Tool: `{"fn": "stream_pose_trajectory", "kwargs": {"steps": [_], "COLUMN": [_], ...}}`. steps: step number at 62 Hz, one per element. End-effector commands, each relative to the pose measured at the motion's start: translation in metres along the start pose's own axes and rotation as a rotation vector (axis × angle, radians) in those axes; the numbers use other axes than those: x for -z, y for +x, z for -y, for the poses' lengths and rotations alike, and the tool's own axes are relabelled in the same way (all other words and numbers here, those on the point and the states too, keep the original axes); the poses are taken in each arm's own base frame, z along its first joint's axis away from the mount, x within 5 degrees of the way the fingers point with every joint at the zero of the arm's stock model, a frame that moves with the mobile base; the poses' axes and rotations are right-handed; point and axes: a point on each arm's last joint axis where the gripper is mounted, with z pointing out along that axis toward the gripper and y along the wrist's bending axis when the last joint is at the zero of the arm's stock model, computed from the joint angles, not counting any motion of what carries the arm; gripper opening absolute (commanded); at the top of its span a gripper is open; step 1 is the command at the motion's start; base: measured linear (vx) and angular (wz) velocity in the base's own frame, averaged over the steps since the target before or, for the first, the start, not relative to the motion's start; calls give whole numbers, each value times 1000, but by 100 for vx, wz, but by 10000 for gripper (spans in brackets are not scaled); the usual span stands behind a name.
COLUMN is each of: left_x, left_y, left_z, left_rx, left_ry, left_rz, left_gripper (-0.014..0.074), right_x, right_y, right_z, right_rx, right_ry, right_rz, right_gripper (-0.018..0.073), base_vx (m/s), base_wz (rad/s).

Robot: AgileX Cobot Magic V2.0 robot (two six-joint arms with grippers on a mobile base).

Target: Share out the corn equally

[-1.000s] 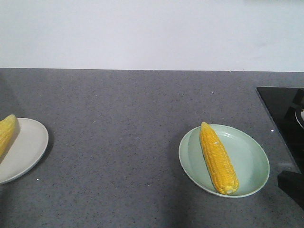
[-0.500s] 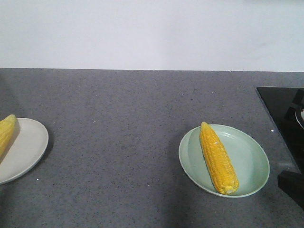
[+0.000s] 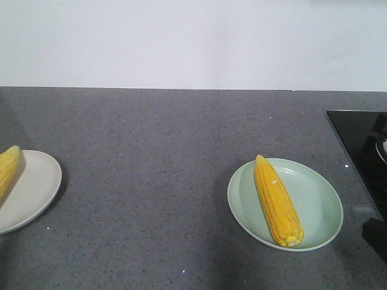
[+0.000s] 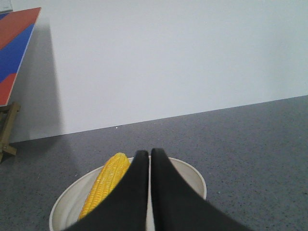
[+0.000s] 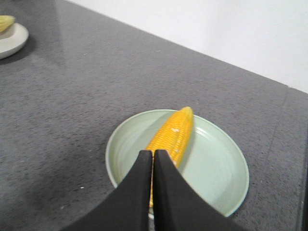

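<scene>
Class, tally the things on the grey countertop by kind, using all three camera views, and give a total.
Bright yellow husked corn cobs: 2 (one on the pale green plate, one on the cream plate)
Round plates: 2 (pale green, cream)
Total: 4

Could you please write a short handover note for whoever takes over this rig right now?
Left gripper: shut, empty, above the white plate.
Right gripper: shut, empty, to the right of the green plate.
Corn: one cob lies on the green plate; one cob lies on the white plate at the counter's left.
Done: the two visible cobs are split one per plate.
Left: no other cobs are in view; check for more before stopping.
</scene>
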Motion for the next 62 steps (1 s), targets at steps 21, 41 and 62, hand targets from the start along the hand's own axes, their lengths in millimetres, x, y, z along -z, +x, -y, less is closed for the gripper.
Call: {"fn": "stream_pose_trajectory", "kwargs": {"steps": [21, 41, 62], "left_x": [2, 2, 2], "left_y": [-7, -7, -7], "left_z": [-3, -3, -3], "left_rx": [5, 5, 5], "left_ry": [-32, -32, -32], "left_rz": [85, 85, 84], "left_gripper": [-7, -7, -7], "right_x": [-5, -1, -7], "right_y": [69, 99, 105], "right_z": [13, 22, 23], "right_rx": [-263, -368, -295], "right_ry": [274, 480, 490], "right_rz": [157, 222, 293], "right_gripper": [-4, -4, -4], "base_vx": [0, 0, 0], "base_wz": [0, 0, 0]}}
